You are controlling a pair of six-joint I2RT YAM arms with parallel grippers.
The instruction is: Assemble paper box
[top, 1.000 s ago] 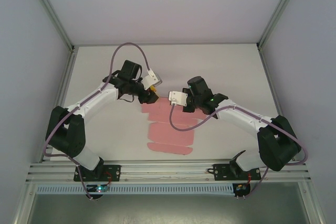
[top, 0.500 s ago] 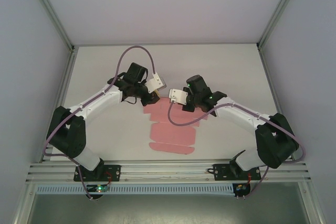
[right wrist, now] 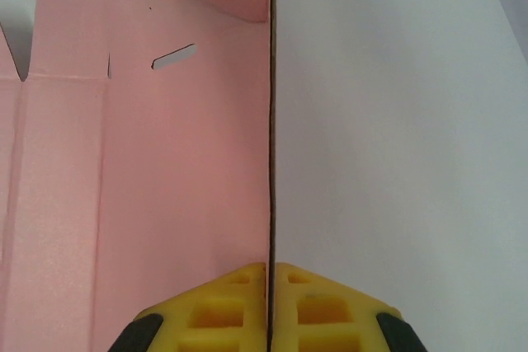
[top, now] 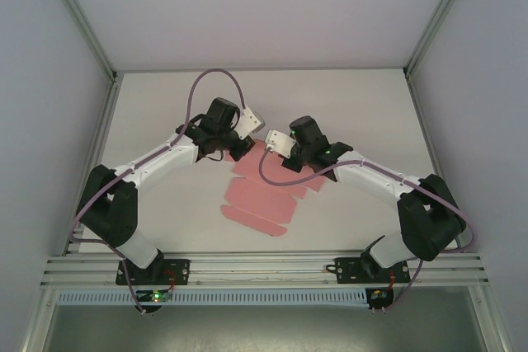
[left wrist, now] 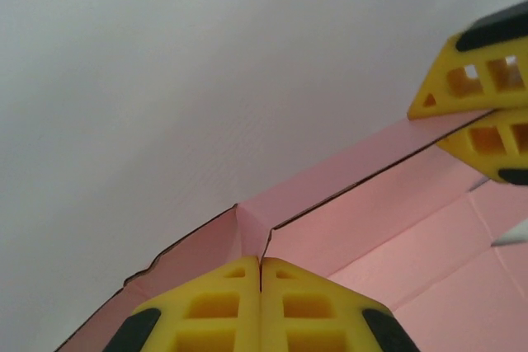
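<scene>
Surface (top: 165, 121) carries the paper box (top: 256, 199) near centre, its 12 o'clock edge pinched tight in the left jaws at 11 and the right jaws at 1; risk: uneven pull tears, slips or mis-creases the thin card.

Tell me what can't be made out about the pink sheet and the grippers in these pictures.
Top external: the paper box's far edge, hidden under both wrists.
Left wrist: how deep the left gripper bites; its own fingers cover the card.
Right wrist: the sheet's remaining panels, cut off by the left edge.
</scene>
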